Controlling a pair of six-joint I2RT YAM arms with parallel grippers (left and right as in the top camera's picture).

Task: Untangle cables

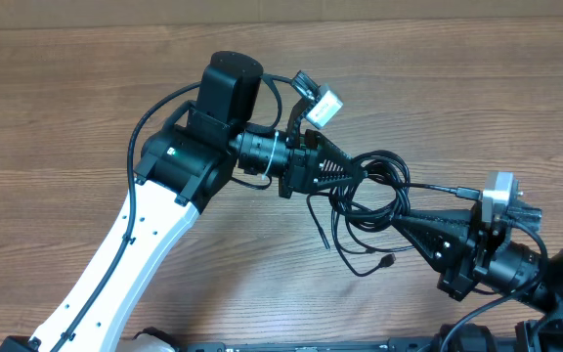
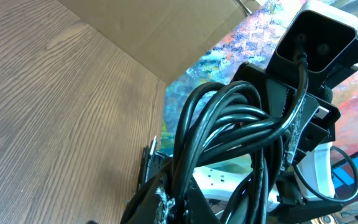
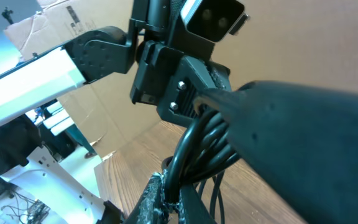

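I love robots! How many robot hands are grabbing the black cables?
2. The left gripper clamps the cables at the bundle's upper-left side; the right gripper pinches its lower-right edge.

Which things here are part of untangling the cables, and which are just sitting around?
Part of the job: cables, one tangled bundle; left gripper and right gripper, each gripping it.
Just around: wooden table; cardboard boxes in the background.
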